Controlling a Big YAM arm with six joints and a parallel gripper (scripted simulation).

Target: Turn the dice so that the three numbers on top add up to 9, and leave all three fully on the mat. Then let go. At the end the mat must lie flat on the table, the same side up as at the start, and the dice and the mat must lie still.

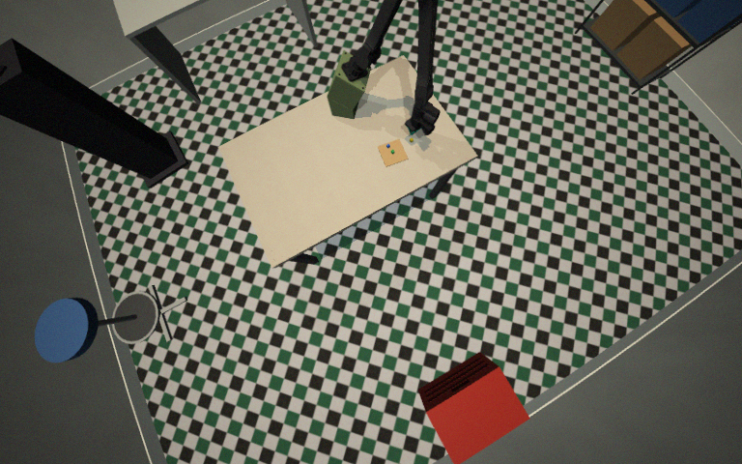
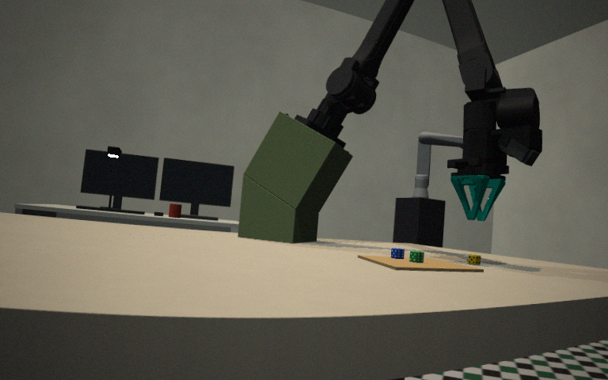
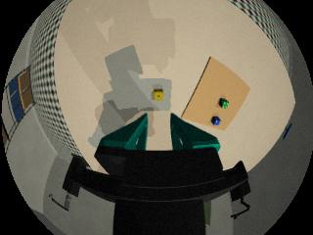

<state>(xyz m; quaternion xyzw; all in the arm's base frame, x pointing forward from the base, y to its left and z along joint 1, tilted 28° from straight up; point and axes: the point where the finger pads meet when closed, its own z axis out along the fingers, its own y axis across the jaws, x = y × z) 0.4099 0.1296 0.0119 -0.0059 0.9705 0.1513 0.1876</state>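
An orange mat (image 1: pixel 396 159) (image 2: pixel 448 267) (image 3: pixel 215 78) lies flat on the beige table (image 1: pixel 306 175). A blue die (image 1: pixel 386 146) (image 2: pixel 397 253) (image 3: pixel 215 120) and a green die (image 1: pixel 392 151) (image 2: pixel 416 256) (image 3: pixel 223 102) sit on the mat. A yellow die (image 1: pixel 411 139) (image 2: pixel 473 259) (image 3: pixel 158 94) lies on the bare table just off the mat's far edge. My gripper (image 1: pixel 410 131) (image 2: pixel 476 218) (image 3: pixel 158 117) hangs well above the yellow die, pointing down. Its teal fingers stand close together with a narrow gap and nothing between them. The dice's top numbers are too small to read.
The arm's green base block (image 1: pixel 344 96) (image 2: pixel 286 188) stands at the table's back edge. The table's right edge is close to the yellow die. A black box with a grey robot arm on it stands behind the table. A red crate (image 1: pixel 472 407) lies on the floor.
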